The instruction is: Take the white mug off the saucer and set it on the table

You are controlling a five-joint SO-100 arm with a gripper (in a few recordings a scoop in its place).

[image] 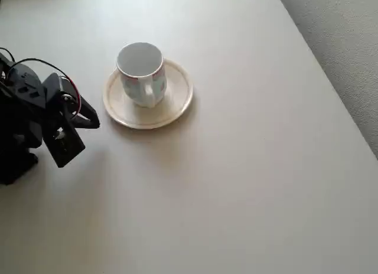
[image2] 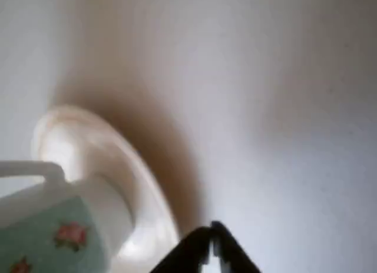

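Grey textured carpet (image: 348, 43) along the overhead view's right edge — soft, even light, faint shadows

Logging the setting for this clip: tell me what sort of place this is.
Probably an office or home room rigged as a tabletop robot test spot. A plain beige table stands over grey carpet, with one black arm beside a mug on a saucer.

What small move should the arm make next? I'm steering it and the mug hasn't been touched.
Probably open the pincer and swing it toward the white mug. The mug stands upright on the saucer, handle toward the overhead view's bottom edge; the pincer sits apart, left of the saucer, tips together in the wrist view.
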